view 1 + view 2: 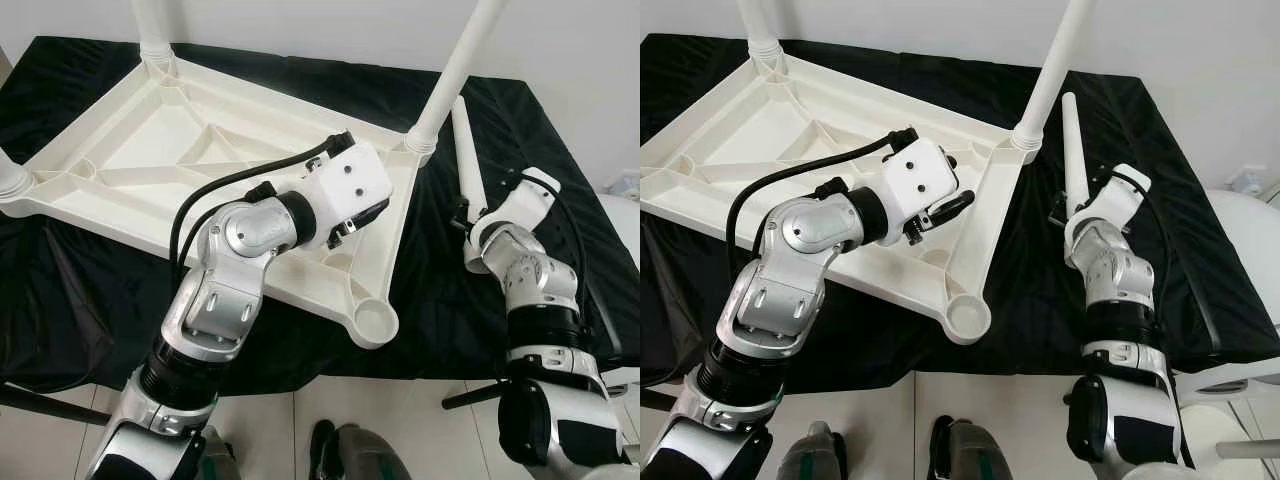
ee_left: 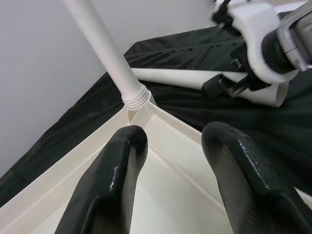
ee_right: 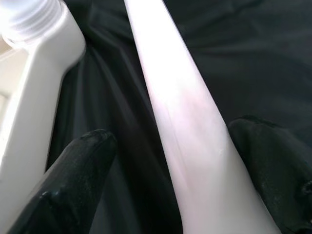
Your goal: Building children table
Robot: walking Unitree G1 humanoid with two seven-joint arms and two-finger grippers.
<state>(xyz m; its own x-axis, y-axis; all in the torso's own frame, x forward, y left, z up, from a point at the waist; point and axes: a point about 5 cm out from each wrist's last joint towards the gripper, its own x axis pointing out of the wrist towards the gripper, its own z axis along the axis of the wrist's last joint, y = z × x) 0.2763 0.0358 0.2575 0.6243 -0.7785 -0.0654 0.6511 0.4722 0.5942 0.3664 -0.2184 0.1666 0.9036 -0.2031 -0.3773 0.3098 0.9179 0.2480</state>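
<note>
Nearest the head camera sits the empty round leg socket at the near corner of the upside-down white plastic ribbed tabletop, and that socket is the story right now. The tabletop lies underside up on the surface, draped in a black cloth. Three white plastic tube legs are already standing in their corners: one at the far right corner, one at the far left, and a third at the left edge (cut off by the frame, mostly its ribbed collar showing).

The fourth, a loose white tapered leg, lies on the cloth just beside the tabletop's right edge. The right gripper is straddling it, jaws parted on either side of the tube; whether the pads are actually pressing it I cannot tell.

The left gripper hovers over the tabletop's ribbed underside near the fitted far-right leg, jaws released, grasping nothing.

So, by my read: three legs in, one to go. Left to do is lifting that last leg, seating it in the near socket, then presumably turning the table upright.
</note>
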